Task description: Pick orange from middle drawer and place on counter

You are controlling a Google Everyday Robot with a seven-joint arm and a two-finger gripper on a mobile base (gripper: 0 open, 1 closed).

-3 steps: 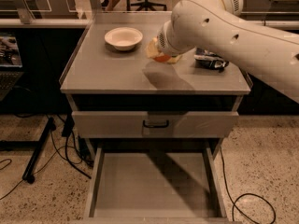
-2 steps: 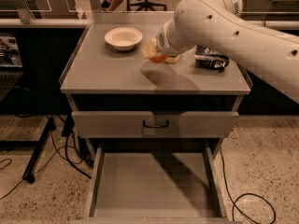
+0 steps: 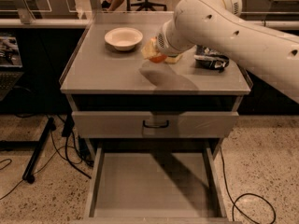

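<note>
The orange [image 3: 158,58] sits between the tan fingers [image 3: 150,49] of my gripper [image 3: 155,53], just above the gray counter [image 3: 107,71], near its middle. Only the lower part of the fruit shows; the fingers and the white arm cover the rest. The gripper's shadow lies on the counter right below it. The middle drawer [image 3: 149,185] is pulled out at the bottom of the view, its flat floor bare.
A white bowl [image 3: 123,38] stands at the counter's back left. A dark snack bag [image 3: 211,58] lies at its right. A closed drawer front with a black handle [image 3: 155,124] sits above the open drawer. Cables lie on the floor on both sides.
The gripper with the orange has shifted slightly left over the counter. Nothing else has moved.
</note>
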